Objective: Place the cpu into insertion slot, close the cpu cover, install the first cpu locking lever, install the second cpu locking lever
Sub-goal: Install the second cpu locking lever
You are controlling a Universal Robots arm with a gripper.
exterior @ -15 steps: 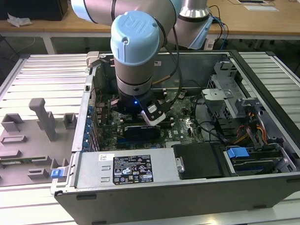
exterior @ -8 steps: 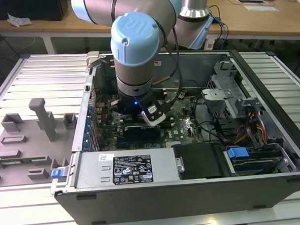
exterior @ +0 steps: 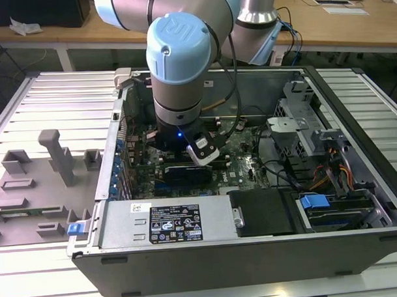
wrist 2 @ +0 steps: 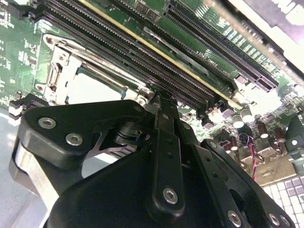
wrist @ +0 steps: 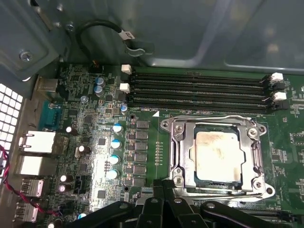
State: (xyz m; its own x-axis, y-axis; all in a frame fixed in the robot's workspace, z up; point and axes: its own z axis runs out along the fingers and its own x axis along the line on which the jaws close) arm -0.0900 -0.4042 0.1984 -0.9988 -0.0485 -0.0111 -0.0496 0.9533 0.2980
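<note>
1. Fingers (wrist: 164, 190) together, tips pressing at the cover's (wrist: 183, 156) near edge; nothing held
2. Cpu (wrist: 214, 151) sits in the slot (wrist: 199, 176) just beyond the fingertips, cover down over it
3. Risk: tips skid off thin smooth steel onto the board (wrist: 102, 156); a lever (wrist: 213, 118) may spring back
4. Cpu top tan, matte, flat square; cover bright stamped frame; levers thin bent wire

We see the arm (exterior: 176, 71) reaching down into the open case (exterior: 254, 244), its wrist over the green board (exterior: 241, 147).
</note>
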